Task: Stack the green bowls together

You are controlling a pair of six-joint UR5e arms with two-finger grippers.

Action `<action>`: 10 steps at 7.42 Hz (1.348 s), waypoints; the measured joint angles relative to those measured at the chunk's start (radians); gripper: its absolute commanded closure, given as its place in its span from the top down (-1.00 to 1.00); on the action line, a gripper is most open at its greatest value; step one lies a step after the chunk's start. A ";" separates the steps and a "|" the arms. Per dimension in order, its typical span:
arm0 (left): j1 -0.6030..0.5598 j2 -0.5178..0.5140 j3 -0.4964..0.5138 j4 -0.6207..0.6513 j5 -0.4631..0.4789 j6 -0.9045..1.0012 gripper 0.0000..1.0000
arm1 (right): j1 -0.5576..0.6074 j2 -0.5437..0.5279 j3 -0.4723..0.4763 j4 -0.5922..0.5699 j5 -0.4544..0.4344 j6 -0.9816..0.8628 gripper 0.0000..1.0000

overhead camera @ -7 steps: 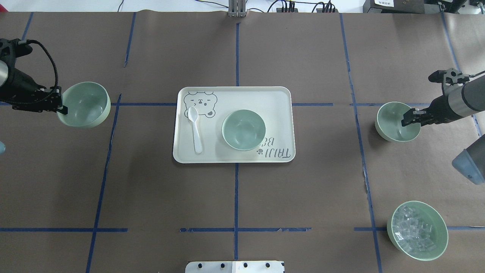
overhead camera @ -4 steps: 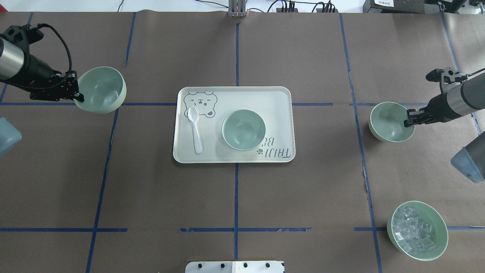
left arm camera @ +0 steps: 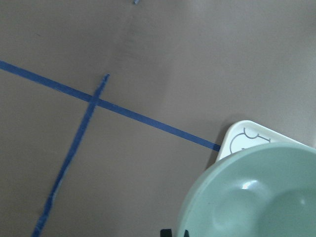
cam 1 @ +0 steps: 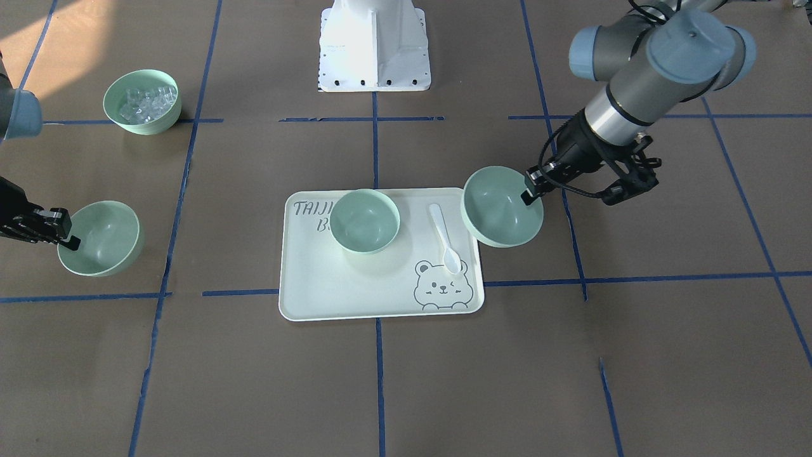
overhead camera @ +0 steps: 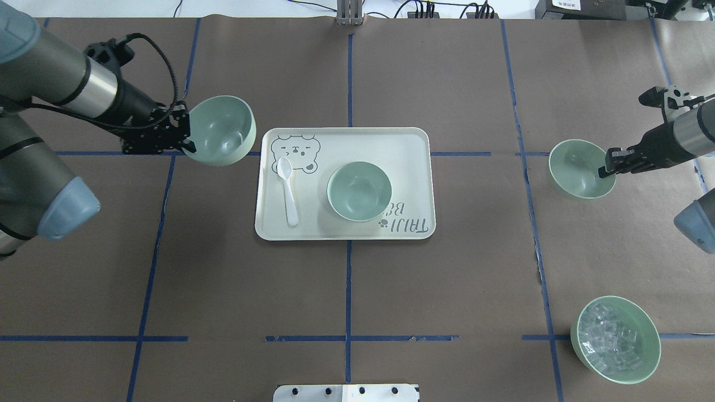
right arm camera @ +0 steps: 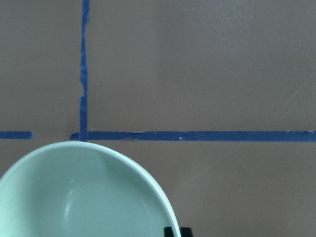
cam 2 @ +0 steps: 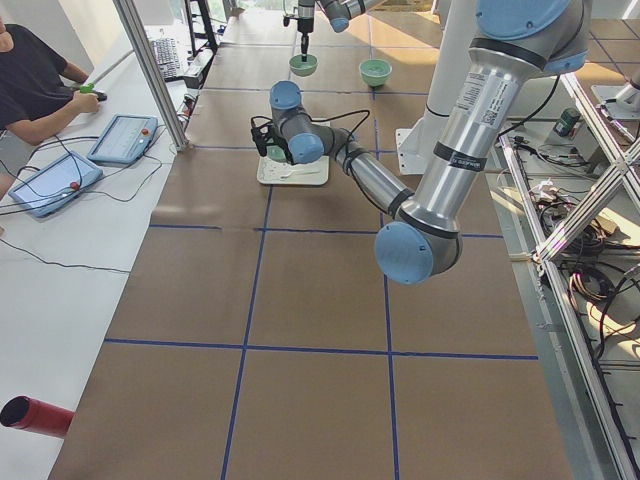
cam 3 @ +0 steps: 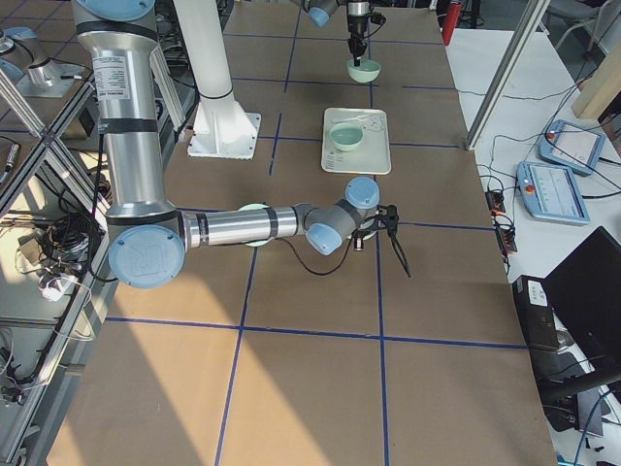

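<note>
One green bowl [overhead camera: 220, 131] hangs beside the tray [overhead camera: 391, 139], rim pinched in our left end effector [overhead camera: 189, 142]; next we should centre it over the tray's bowl [overhead camera: 358, 191] and lower. Our right end effector [overhead camera: 606, 167] pinches the third bowl [overhead camera: 578, 170] by its rim.

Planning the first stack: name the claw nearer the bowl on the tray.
Left. The left claw holds the left bowl just off the tray's corner, close to the tray bowl; the right claw holds the right bowl far off the tray's opposite end.
</note>
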State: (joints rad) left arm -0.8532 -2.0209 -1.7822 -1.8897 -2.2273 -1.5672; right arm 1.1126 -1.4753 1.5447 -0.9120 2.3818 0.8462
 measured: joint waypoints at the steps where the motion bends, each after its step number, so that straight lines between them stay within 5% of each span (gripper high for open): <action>1: 0.055 -0.055 0.023 0.014 0.052 -0.047 -1.00 | 0.020 0.016 0.001 0.000 0.026 0.001 -1.00; 5: 0.197 -0.213 0.131 0.022 0.176 -0.152 -1.00 | 0.033 0.062 0.002 -0.004 0.046 0.014 -1.00; 10: 0.259 -0.270 0.221 0.017 0.241 -0.154 -1.00 | 0.034 0.083 0.015 -0.010 0.065 0.022 -1.00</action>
State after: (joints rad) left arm -0.5941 -2.2906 -1.5609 -1.8725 -1.9863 -1.7210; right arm 1.1469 -1.3919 1.5593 -0.9223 2.4465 0.8679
